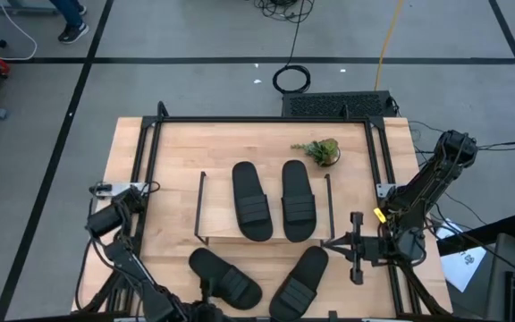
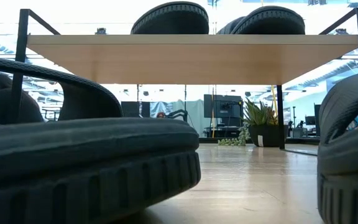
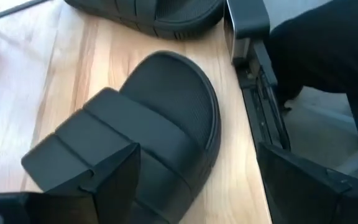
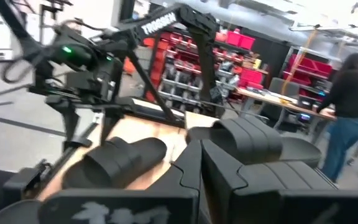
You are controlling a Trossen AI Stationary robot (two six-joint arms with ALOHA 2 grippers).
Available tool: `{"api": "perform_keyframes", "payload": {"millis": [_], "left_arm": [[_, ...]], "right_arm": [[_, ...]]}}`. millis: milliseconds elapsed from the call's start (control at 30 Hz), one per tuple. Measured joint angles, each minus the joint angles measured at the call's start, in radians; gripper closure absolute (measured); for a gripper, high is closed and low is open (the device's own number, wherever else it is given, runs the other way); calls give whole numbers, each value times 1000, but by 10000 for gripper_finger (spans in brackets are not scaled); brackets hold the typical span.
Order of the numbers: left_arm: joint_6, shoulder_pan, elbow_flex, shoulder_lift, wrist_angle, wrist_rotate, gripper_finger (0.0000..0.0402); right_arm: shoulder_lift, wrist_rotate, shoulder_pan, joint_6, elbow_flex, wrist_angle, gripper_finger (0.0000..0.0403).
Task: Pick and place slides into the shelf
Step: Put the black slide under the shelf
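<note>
1. Two slides sit side by side on the shelf [image 1: 206,215] top board: left shelf slide [image 1: 252,200], right shelf slide [image 1: 299,199], both lying near-to-far, close together but not touching.
2. Two more slides lie on the worktop [image 1: 177,152] in front of the shelf, at the near edge: near-left slide [image 1: 224,276], angled, and near-right slide [image 1: 299,281], angled the other way. They are apart from each other.
3. Left end effector [image 3: 197,180] is at the near edge, right at the near-left slide; the wrist view shows its fingers [image 3: 114,180] spread wide on either side of the slide's strap end, not gripping it.
4. Slide under the left end effector rests flat on the worktop, ribbed strap up, close to the worktop edge.
5. Right end effector [image 1: 333,241] is at the right side of the shelf, pointing left toward its near-right corner, fingers closed together, holding nothing.
6. Low view: shelf board overhead with both shelf slides on top; the two worktop slides fill the near foreground left and right.
7. Small potted plant [image 1: 320,151] stands on the worktop, far right, beyond the shelf.
8. A person [image 4: 347,112] stands in the room in the background, seen in the right wrist view.
</note>
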State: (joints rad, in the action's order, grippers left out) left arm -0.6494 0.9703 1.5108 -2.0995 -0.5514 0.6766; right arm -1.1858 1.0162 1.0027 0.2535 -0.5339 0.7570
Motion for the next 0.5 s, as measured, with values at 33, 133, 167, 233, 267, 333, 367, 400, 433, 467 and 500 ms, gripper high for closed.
{"api": "perform_keyframes", "payload": {"millis": [33, 133, 167, 233, 267, 333, 367, 400, 433, 467, 500], "left_arm": [[13, -4, 0, 0, 11, 0, 80], [46, -14, 4, 1, 52, 0, 80], [47, -16, 13, 1, 51, -2, 80], [53, -15, 43, 1, 39, -16, 82], [55, -14, 61, 4, 24, -31, 85], [56, -13, 94, 5, -31, -40, 96], [56, -12, 112, 4, -67, -34, 102], [60, -10, 133, 3, -106, -21, 110], [62, -9, 159, 3, -153, -4, 117], [53, -8, 186, 4, -208, 5, 124], [26, -9, 213, 5, -267, 6, 131]], "right_arm": [[0, -6, 0, 1, 0, 2, 402], [0, -27, 0, 5, 0, 3, 402], [0, -27, 0, 13, 0, 2, 402], [0, -27, 0, 23, 0, 2, 401], [0, -27, 0, 24, 0, 2, 402], [0, -27, 0, 24, 0, 2, 401], [0, -27, 0, 24, 0, 2, 401], [0, -27, 0, 24, 0, 2, 402], [0, -27, 0, 23, 0, 2, 401], [0, -27, 0, 19, 0, 2, 401], [0, -27, 0, 14, 0, 2, 401]]}}
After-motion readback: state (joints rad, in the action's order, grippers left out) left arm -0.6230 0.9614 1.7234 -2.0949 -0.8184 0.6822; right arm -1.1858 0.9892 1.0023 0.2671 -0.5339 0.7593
